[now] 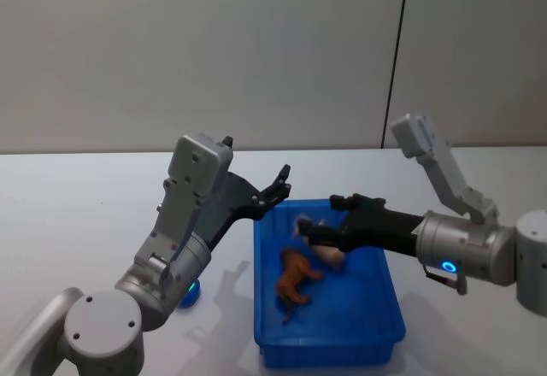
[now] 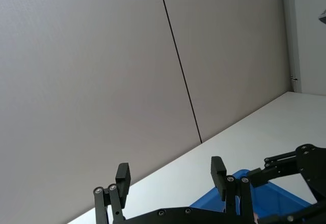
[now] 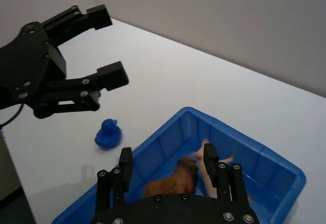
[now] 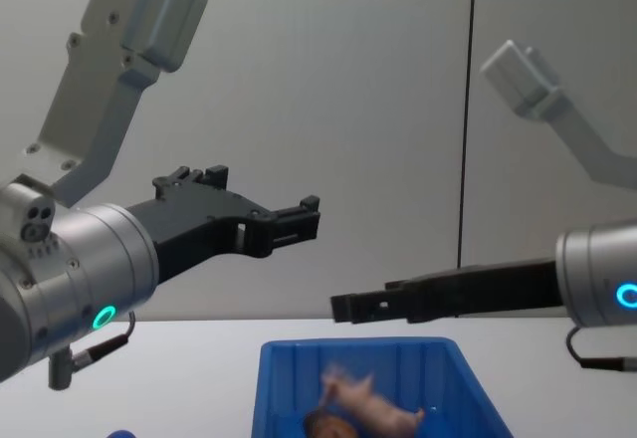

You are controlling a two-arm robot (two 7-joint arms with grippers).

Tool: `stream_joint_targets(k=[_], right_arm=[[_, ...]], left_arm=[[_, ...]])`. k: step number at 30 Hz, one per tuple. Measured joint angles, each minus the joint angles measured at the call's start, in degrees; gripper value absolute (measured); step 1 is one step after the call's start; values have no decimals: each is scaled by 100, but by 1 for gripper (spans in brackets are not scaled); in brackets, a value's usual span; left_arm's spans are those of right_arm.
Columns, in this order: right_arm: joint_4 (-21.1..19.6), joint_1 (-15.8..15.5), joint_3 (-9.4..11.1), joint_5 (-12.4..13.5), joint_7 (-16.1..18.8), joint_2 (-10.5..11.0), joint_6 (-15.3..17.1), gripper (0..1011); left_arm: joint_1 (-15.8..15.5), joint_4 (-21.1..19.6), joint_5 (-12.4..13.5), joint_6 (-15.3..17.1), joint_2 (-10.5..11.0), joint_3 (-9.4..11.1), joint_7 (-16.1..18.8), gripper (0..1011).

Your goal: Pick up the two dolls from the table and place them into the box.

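Our box (image 1: 329, 352) already holds both toys, so we judge the task essentially done. Left gripper (image 1: 280, 185) gapes wide over its far left corner. Right gripper (image 1: 323, 220) hangs wide and empty above it. Inside lie the reddish-brown doll (image 1: 293, 280) and the pink doll (image 1: 332, 256).

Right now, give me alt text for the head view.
A bright blue rectangular plastic bin holds a reddish-brown toy animal and a pale pink toy animal. The right gripper hangs open over the pink one; the left gripper, open, is raised at its far left corner.
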Motion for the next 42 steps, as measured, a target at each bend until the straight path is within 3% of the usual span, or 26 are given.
stream_joint_targets(k=[7, 16, 26, 42], right_arm=[[114, 151, -47, -22, 333, -22, 127, 999], [70, 160, -14, 6, 278, 50, 87, 1001], [-166, -26, 138, 147, -201, 241, -126, 1001], [-702, -679, 482, 699, -1473, 590, -1007, 1001]], left_arm=[[0, 0, 0, 0, 0, 0, 0, 1001], [0, 0, 0, 0, -1, 0, 0, 1001], [0, 0, 0, 0, 0, 0, 0, 1001], [0, 0, 0, 0, 0, 0, 0, 1001]])
